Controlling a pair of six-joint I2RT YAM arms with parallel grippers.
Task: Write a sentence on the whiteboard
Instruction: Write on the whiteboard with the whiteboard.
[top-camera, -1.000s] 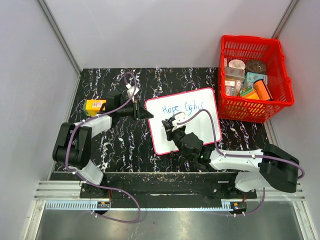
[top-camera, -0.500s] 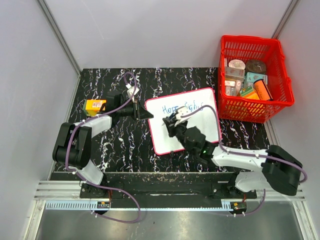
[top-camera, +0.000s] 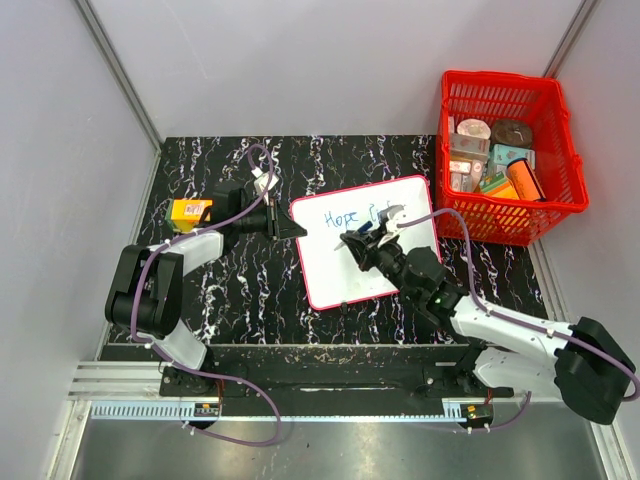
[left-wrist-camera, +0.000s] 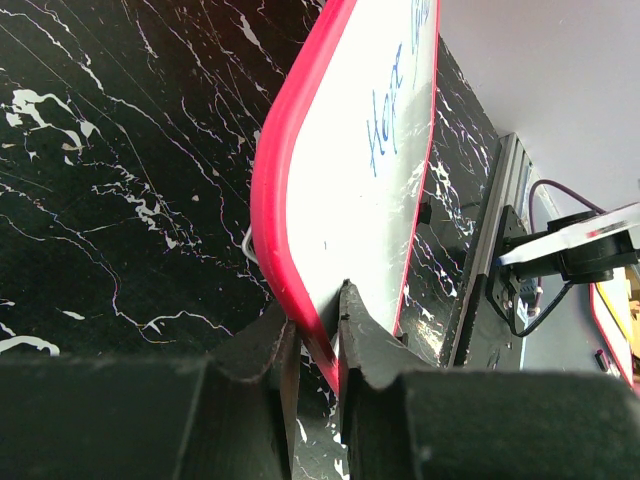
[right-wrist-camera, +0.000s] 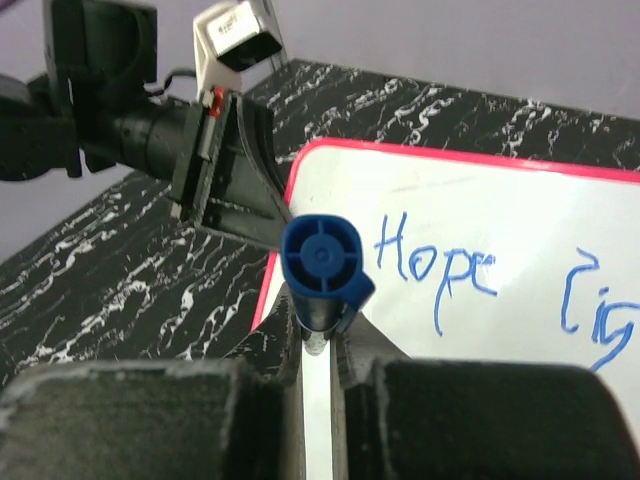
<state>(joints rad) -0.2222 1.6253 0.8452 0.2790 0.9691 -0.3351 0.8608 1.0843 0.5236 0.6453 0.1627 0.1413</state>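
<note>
The whiteboard (top-camera: 345, 262), white with a red-pink frame, lies tilted on the black marbled table. Blue writing (top-camera: 342, 215) on it reads "Hope" and the start of a second word; in the right wrist view (right-wrist-camera: 436, 262) "Hope" and "lig" show. My left gripper (top-camera: 290, 228) is shut on the board's left frame edge (left-wrist-camera: 300, 300), one finger on each side. My right gripper (top-camera: 362, 246) hovers over the board's middle, shut on a blue-capped marker (right-wrist-camera: 322, 272), its cap end toward the camera. The marker's tip shows past the fingers.
A red basket (top-camera: 556, 160) with several packaged items stands at the back right. A yellow-orange box (top-camera: 188, 211) sits at the left, behind the left arm. Grey walls close the back and sides.
My right gripper with the marker has moved right and a little toward the basket across the board. It now covers part of the second word. The left gripper and board have not moved.
</note>
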